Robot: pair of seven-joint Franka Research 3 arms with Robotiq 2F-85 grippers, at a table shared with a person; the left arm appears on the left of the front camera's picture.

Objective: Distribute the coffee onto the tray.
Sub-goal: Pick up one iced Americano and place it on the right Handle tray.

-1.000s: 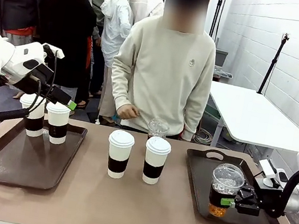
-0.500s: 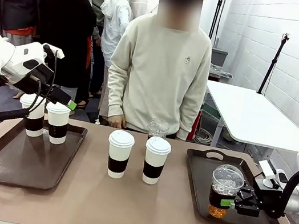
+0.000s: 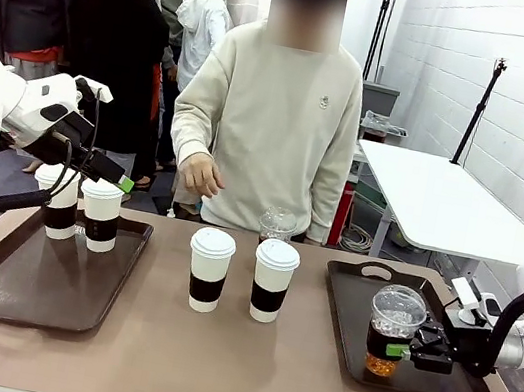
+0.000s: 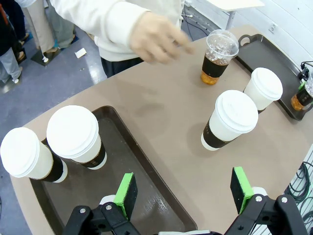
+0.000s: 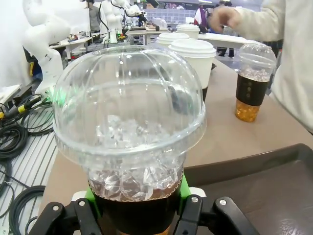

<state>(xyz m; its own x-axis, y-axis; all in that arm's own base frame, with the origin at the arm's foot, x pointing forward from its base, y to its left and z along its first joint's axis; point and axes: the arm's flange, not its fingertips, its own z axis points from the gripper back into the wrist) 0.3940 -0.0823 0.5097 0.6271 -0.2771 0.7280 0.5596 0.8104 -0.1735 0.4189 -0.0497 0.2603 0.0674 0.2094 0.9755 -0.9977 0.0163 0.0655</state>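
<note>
Right pincer (image 3: pixel 404 351): my jaws clamp iced cup (image 3: pixel 393 326), upright over right tray (image 3: pixel 346 323).
Left pincer (image 4: pixel 183 192): wide open, empty, above left tray (image 4: pixel 127 156).
Next: middle cups (image 3: pixel 209 268), upright, left of held cup, between my arms.

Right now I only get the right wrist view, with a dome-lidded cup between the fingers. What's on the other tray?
Observer: Two white paper cups stand side by side at the far end of the left tray.
Operator: What's the left gripper doing?
Observer: The left gripper is open, holding nothing, and hovers over that tray.
Operator: Where on its tray is my cup?
Observer: The right gripper is shut on the clear cup near the front edge of the right tray; whether it rests or is lifted, I cannot tell.
</note>
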